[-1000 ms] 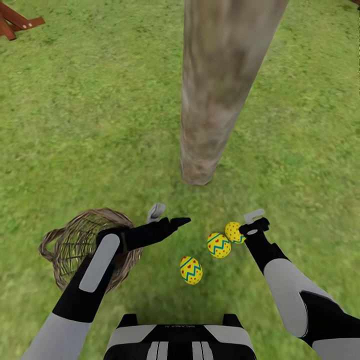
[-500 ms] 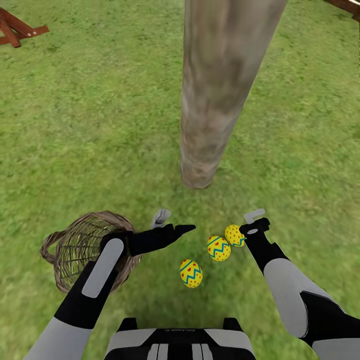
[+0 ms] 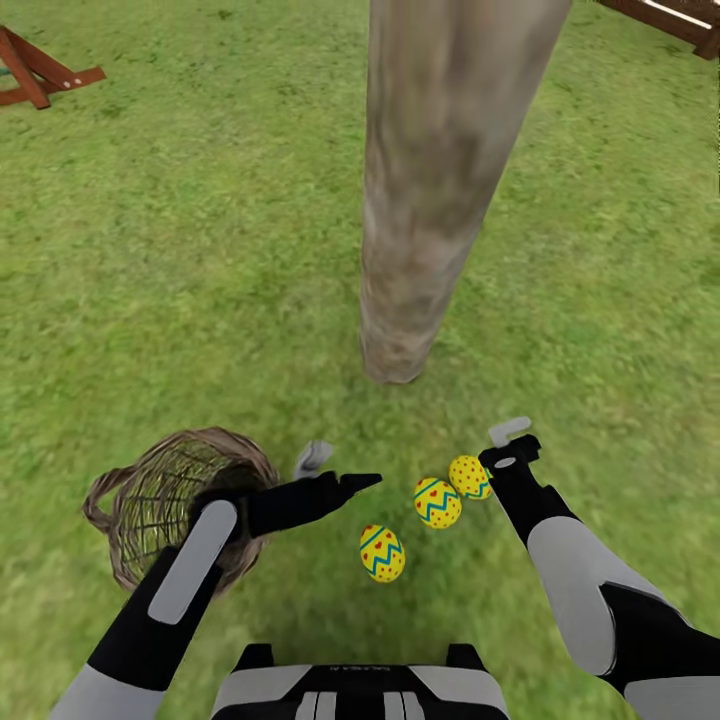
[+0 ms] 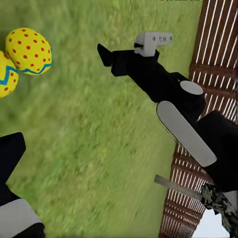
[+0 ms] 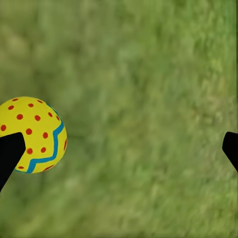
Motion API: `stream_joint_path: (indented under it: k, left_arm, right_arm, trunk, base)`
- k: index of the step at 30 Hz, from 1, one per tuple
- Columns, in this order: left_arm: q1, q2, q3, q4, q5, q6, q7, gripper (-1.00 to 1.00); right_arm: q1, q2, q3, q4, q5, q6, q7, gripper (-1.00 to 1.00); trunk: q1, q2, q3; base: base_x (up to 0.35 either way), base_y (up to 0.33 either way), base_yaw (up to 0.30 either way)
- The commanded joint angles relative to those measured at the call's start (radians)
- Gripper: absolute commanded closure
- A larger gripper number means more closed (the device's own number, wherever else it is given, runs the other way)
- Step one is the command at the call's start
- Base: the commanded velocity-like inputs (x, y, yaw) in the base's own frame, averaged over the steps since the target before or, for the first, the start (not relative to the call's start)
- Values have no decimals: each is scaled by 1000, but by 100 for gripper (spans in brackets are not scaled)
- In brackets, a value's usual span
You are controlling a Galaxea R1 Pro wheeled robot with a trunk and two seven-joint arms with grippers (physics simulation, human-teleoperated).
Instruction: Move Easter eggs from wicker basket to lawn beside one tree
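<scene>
Okay, my right gripper (image 3: pixel 503 448) gapes wide, empty; dotted egg (image 3: pixel 468 476) at nine o'clock looks smooth, roll-prone — I'd pinch its middle.

Three Easter eggs (image 3: pixel 438 502) laid on lawn (image 3: pixel 180 280) before tree (image 3: pixel 440 180), slightly right of trunk foot: two touching, third (image 3: pixel 382 553) set apart, nearer robot. Wicker basket (image 3: pixel 140 500) placed left of eggs. Play set (image 3: pixel 40 70) seen far left behind; fence (image 3: pixel 665 15) far right behind.
</scene>
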Motion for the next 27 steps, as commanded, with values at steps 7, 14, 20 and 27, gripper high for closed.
stream_joint_path:
  k: [7, 14, 20, 27]
  left_arm:
    - [0, 17, 8, -1, -3, -1, -153, -100]
    - [1, 28, 8, 1, -3, -3, -163, -100]
    - [1, 29, 6, 3, -3, -3, -163, -100]
    - [1, 30, 6, 6, -5, -5, -161, -100]
  right_arm:
    - [10, 2, -1, 4, 7, 3, -4, -100]
    - [24, 3, -1, 5, 12, 3, -6, -100]
    - [36, 4, 0, 3, 15, 3, -7, -100]
    - [38, 4, 0, 3, 15, 3, -7, -100]
  trunk:
    - [0, 0, 11]
    - [0, 0, 22]
    - [0, 0, 32]
    - [0, 0, 43]
  base:
    - [0, 0, 0]
    - [0, 0, 0]
    - [0, 0, 0]
    - [0, 0, 0]
